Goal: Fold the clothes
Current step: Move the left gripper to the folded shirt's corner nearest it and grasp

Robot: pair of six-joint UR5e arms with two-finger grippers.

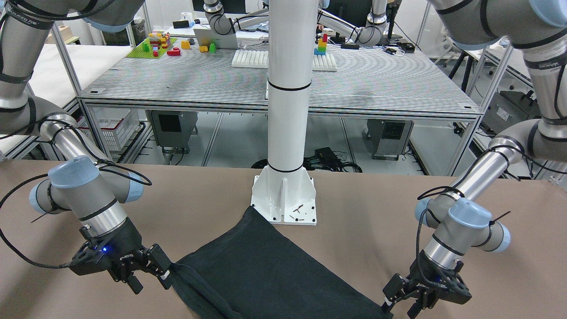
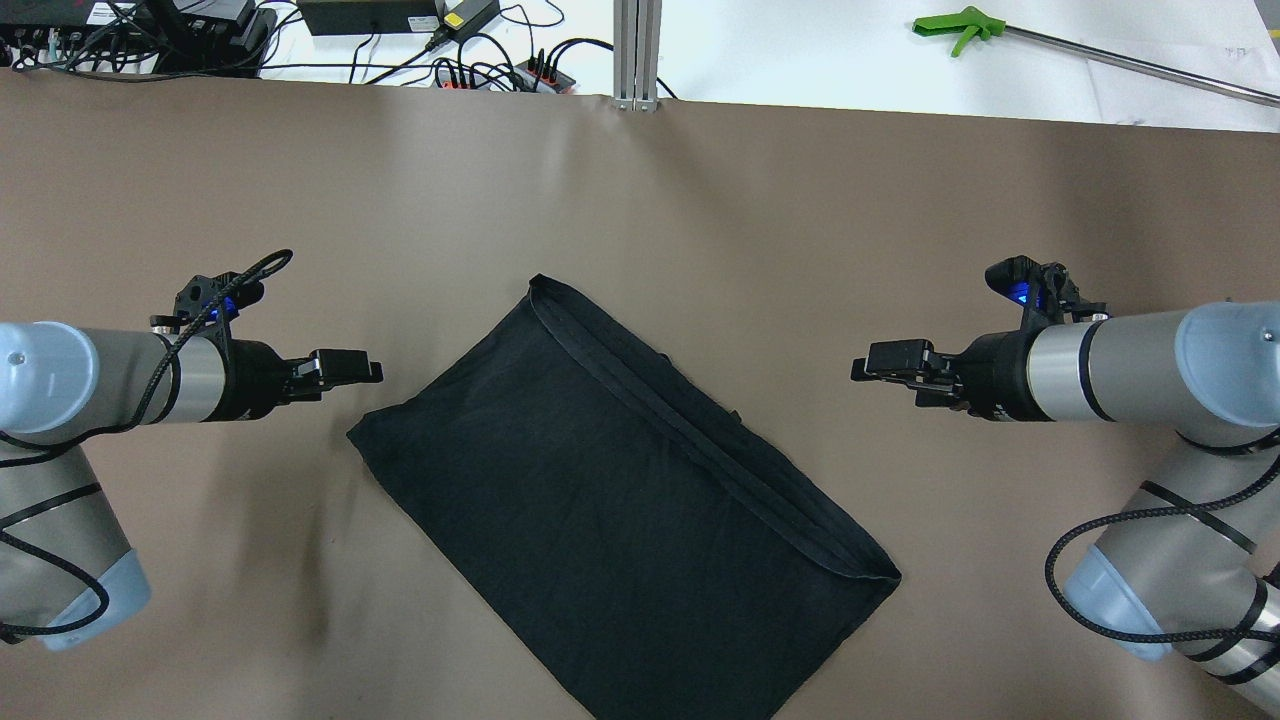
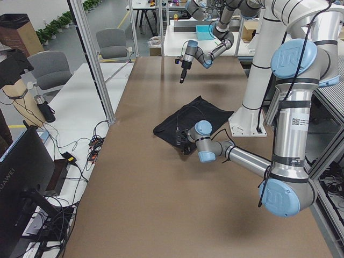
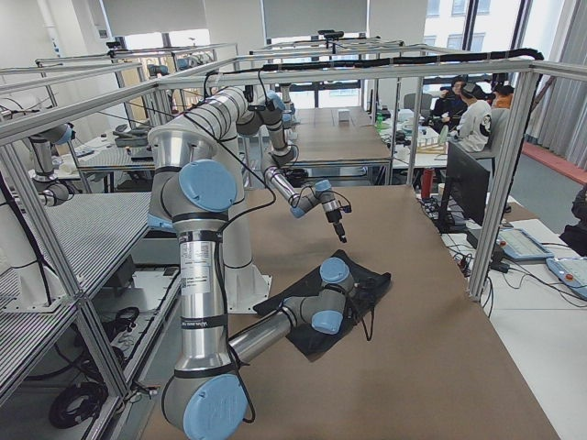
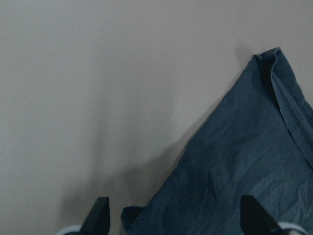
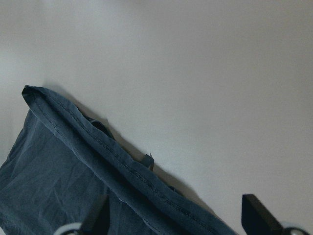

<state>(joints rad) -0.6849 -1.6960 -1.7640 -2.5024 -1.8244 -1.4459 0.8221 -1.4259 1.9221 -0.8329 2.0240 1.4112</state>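
Note:
The clothes (image 2: 620, 500) are one black piece lying flat and diagonal on the brown table (image 2: 700, 200), a hemmed band along the far-right edge. My left gripper (image 2: 365, 368) hovers open just off its left corner, holding nothing. The left wrist view shows that corner of the clothes (image 5: 244, 161) between the spread fingertips (image 5: 100, 218). My right gripper (image 2: 865, 365) is open too, out to the right of the hemmed edge (image 6: 98, 142) and apart from it. In the front view the left gripper (image 1: 398, 305) is at the right, the right gripper (image 1: 151, 279) at the left.
The white pillar's base plate (image 1: 285, 199) stands at the robot's side of the table, touching one corner of the clothes. Cables and power strips (image 2: 480, 60) lie beyond the far edge, and a green-handled tool (image 2: 960, 25) lies on the white surface there.

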